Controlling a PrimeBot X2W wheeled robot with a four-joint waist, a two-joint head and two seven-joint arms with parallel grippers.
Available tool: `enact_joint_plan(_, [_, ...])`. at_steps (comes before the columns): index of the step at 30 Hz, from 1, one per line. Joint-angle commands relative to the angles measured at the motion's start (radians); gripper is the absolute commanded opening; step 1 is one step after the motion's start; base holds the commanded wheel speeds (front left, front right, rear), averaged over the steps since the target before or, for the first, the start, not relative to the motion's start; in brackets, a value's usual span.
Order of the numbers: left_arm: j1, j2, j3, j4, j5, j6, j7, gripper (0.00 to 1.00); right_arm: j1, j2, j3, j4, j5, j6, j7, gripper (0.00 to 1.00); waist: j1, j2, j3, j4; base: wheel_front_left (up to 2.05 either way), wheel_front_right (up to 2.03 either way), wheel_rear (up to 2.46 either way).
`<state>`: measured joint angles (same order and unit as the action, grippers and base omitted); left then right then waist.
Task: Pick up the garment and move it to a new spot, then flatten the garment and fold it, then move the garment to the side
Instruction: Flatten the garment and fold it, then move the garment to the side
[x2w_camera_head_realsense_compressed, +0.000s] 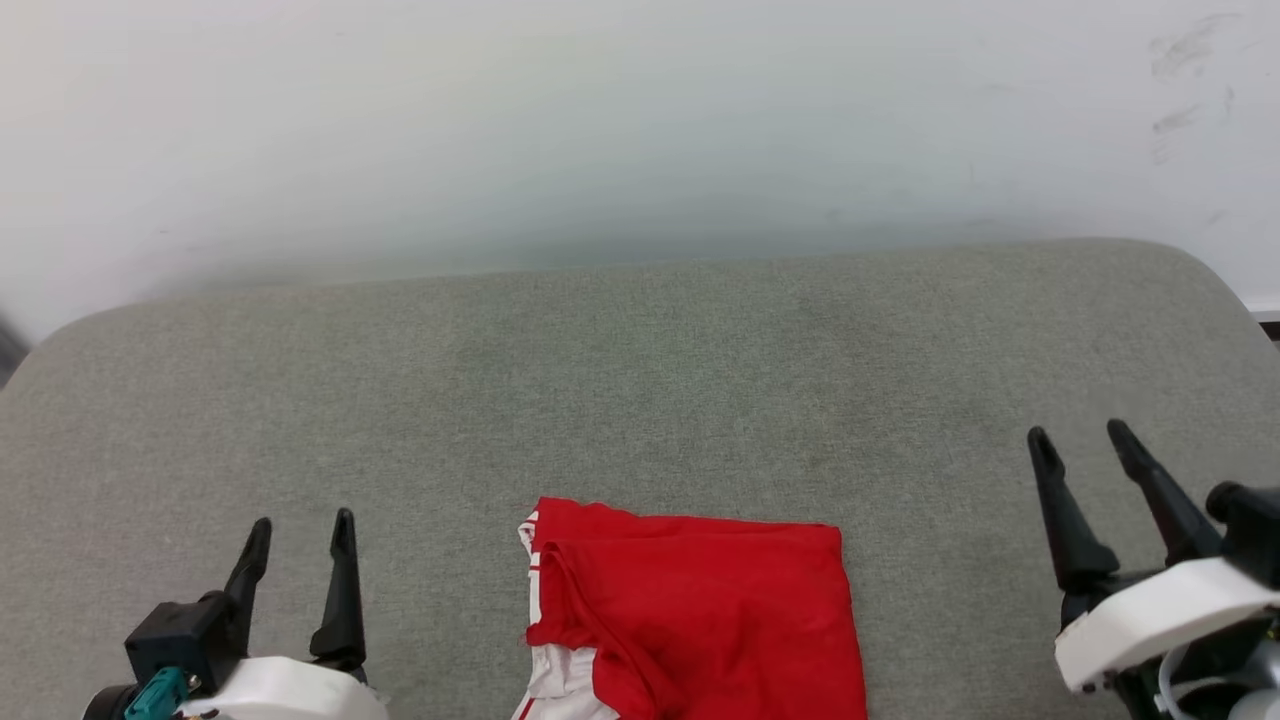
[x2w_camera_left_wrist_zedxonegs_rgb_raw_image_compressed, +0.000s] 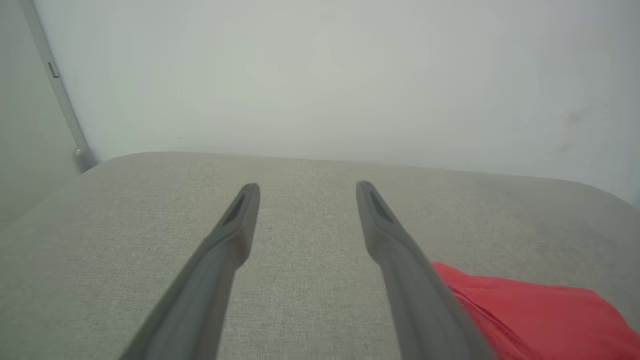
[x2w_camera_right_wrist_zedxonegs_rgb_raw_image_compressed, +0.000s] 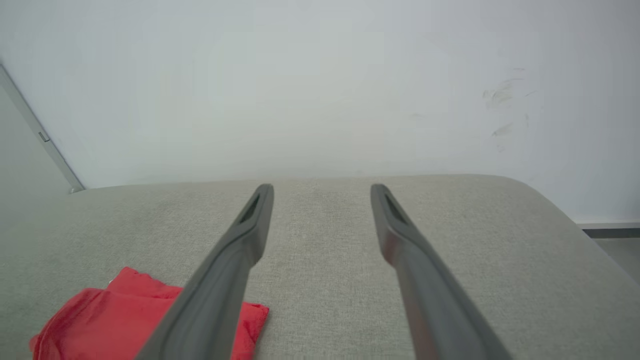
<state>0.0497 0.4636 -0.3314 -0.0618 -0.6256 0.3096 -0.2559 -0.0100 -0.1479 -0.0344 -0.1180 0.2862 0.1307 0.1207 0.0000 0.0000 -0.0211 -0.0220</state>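
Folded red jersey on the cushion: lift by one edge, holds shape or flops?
Probably flops: the jersey lies in soft, creased layers, so a one-edge lift would likely unfold it. Seems light, thin cloth. The cushion looks coarse-woven, so a push would more likely bunch it than slide it.

Low at the left of the head view, left gripper (x2w_camera_head_realsense_compressed: 303, 518) with two dark fingers (x2w_camera_head_realsense_compressed: 343, 590) pointing up and spread apart, rising from a black block (x2w_camera_head_realsense_compressed: 180, 640) with a teal fitting (x2w_camera_head_realsense_compressed: 155, 695) and a white wrist shell (x2w_camera_head_realsense_compressed: 290, 695) cut by the bottom edge. At the right edge and higher in that view, right gripper (x2w_camera_head_realsense_compressed: 1079, 430) likewise spread, fingers leaning a little leftward from a second white shell (x2w_camera_head_realsense_compressed: 1160, 605) tilted up to the right. In each wrist view, left gripper (x2w_camera_left_wrist_zedxonegs_rgb_raw_image_compressed: 308, 186) and right gripper (x2w_camera_right_wrist_zedxonegs_rgb_raw_image_compressed: 322, 186) as a pair of grey prongs rising from the bottom edge, tips well apart.
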Motion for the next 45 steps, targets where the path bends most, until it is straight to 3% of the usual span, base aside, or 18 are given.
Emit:
enact_joint_plan(1, [0.016, 0.007, 0.006, 0.005, 0.012, 0.008, -0.004, 1.0, 0.032, 0.014, 0.001, -0.027, -0.018, 0.0, -0.001, 1.0, 0.0, 0.0, -0.003, 0.002, 0.0, 0.0, 0.0])
enact_joint_plan(6, [0.038, 0.005, 0.021, 0.009, 0.022, 0.012, -0.007, 1.0, 0.092, 0.049, 0.008, -0.075, -0.038, 0.0, 0.006, 1.0, 0.0, 0.0, -0.007, 0.003, 0.0, 0.0, 0.0])
enact_joint_plan(17, [0.032, -0.014, 0.03, 0.002, 0.039, 0.003, -0.01, 1.0, 0.099, 0.063, -0.007, -0.099, -0.037, 0.0, 0.037, 1.0, 0.0, 0.0, 0.002, 0.002, 0.0, 0.0, 0.0])
enact_joint_plan(20, [0.017, -0.022, 0.033, -0.006, 0.04, -0.004, -0.01, 1.0, 0.09, 0.067, -0.102, -0.044, 0.072, 0.0, 0.135, 1.0, 0.0, 0.0, 0.016, 0.02, 0.0, 0.0, 0.0])
enact_joint_plan(23, [-0.001, -0.03, 0.035, -0.012, 0.044, -0.008, -0.01, 1.0, 0.086, 0.031, -0.158, 0.009, 0.155, 0.0, 0.235, 1.0, 0.0, 0.0, 0.028, 0.043, 0.0, 0.0, 0.0])
enact_joint_plan(29, [-0.028, -0.054, 0.037, -0.021, 0.059, -0.018, -0.011, 1.0, 0.074, -0.013, -0.185, 0.149, 0.299, 0.0, 0.428, 1.0, 0.0, 0.0, 0.062, 0.087, 0.0, 0.0, 0.0])
enact_joint_plan(37, [-0.07, -0.091, 0.052, -0.013, 0.079, -0.043, -0.011, 1.0, 0.008, 0.015, -0.084, 0.295, 0.574, 0.0, 0.608, 1.0, 0.0, 0.0, 0.143, 0.147, 0.0, 0.0, 0.0])
enact_joint_plan(40, [-0.083, -0.103, 0.061, -0.005, 0.087, -0.054, -0.011, 1.0, -0.016, 0.029, -0.047, 0.325, 0.682, 0.0, 0.627, 1.0, 0.0, 0.0, 0.165, 0.156, 0.0, 0.0, 0.0])
enact_joint_plan(45, [-0.097, -0.115, 0.075, 0.007, 0.102, -0.071, -0.011, 1.0, -0.044, 0.024, 0.019, 0.394, 0.753, -0.001, 0.63, 1.0, 0.0, 0.0, 0.189, 0.158, 0.0, 0.0, 0.0])
